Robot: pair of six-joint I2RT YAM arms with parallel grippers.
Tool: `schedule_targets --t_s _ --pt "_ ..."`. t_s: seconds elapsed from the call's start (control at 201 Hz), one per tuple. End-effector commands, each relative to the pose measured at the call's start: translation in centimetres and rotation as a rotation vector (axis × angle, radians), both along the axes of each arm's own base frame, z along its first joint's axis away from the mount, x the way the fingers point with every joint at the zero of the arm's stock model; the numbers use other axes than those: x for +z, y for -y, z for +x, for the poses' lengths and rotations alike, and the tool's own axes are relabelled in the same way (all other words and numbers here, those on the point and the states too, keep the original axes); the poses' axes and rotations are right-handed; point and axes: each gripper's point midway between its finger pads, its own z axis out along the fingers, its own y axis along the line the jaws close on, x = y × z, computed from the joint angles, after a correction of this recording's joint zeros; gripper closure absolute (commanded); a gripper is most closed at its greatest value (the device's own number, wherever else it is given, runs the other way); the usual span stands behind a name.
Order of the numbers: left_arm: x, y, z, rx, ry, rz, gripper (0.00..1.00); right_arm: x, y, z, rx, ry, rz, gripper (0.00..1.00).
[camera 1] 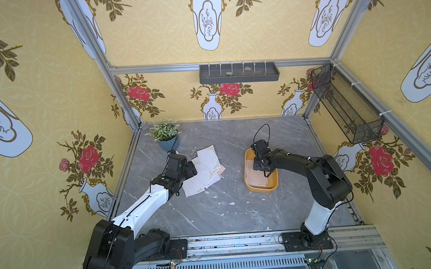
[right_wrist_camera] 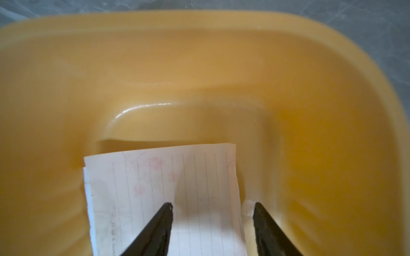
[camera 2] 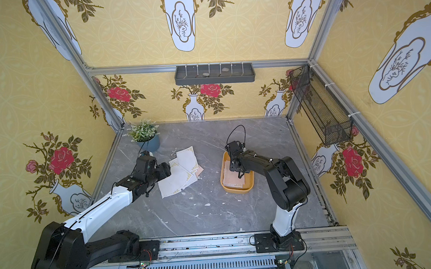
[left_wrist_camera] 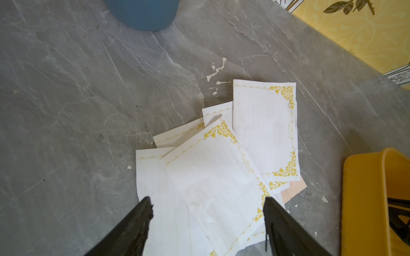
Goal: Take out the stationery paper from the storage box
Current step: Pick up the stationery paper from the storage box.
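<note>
Several sheets of stationery paper [camera 1: 207, 169] [camera 2: 183, 170] [left_wrist_camera: 221, 177], white with gold corners and one peach sheet underneath, lie fanned on the grey table left of the storage box. My left gripper [left_wrist_camera: 207, 205] [camera 1: 193, 169] hovers open over that pile's near edge. The mustard-yellow storage box [camera 1: 261, 188] [camera 2: 237, 190] [right_wrist_camera: 199, 55] still holds lined pale sheets [right_wrist_camera: 144, 181] [camera 1: 255, 177]. My right gripper [right_wrist_camera: 213, 207] [camera 1: 267, 174] reaches down into the box. Its jaws stand apart, one finger on the top sheet and the other just past the sheet's edge. The paper lies flat between them.
A potted plant in a blue pot [camera 1: 167, 139] stands at the back left, close to the left arm. A dark grey shelf [camera 1: 239, 73] hangs on the back wall and a black mesh basket [camera 1: 345, 104] on the right wall. Small white flecks dot the tabletop.
</note>
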Motion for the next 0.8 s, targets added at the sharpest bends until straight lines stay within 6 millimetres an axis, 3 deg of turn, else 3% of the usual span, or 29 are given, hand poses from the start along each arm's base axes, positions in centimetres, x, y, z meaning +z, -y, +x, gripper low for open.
schedule_targets --t_s 0.0,0.408,0.791 --pt "0.0 -0.1 0.0 -0.004 0.003 0.012 0.19 -0.2 -0.3 0.2 0.004 0.005 0.013 0.58" --pt "-0.1 -0.1 0.0 -0.003 -0.003 0.012 0.19 1.1 0.4 0.2 -0.006 0.032 -0.013 1.00" --pt "-0.1 0.0 0.1 -0.004 0.000 0.009 0.19 3.8 0.2 0.2 0.000 0.085 0.004 1.00"
